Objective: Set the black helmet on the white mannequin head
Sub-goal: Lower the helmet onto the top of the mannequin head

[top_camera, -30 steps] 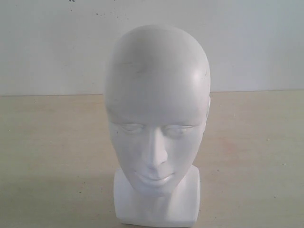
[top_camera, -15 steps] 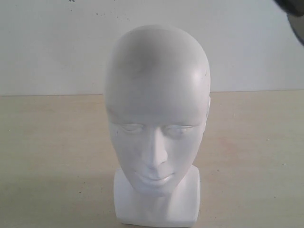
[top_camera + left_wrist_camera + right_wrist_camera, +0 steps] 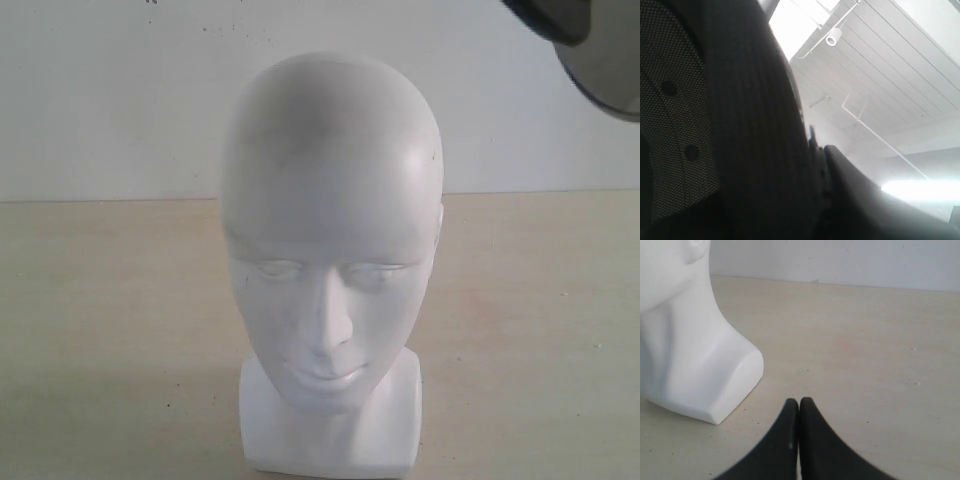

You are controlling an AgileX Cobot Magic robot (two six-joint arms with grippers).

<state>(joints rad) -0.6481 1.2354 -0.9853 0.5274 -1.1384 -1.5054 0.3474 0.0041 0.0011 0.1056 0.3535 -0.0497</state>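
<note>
the white head (image 3: 330, 230) stands upright on the desk (image 3: 520, 330), bare, facing the exterior camera. the black helmet (image 3: 600, 50) hangs in the air at that view's top right corner, well apart from the head, its padded rim pinched in the left jaws. the right jaws are pressed together on nothing, low over the desk near the neck.

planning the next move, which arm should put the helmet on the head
Left. Its wrist view is filled by the padded inside of the helmet, so it seems to carry it, high beside the head. The right gripper is shut, empty, low by the neck base.
</note>
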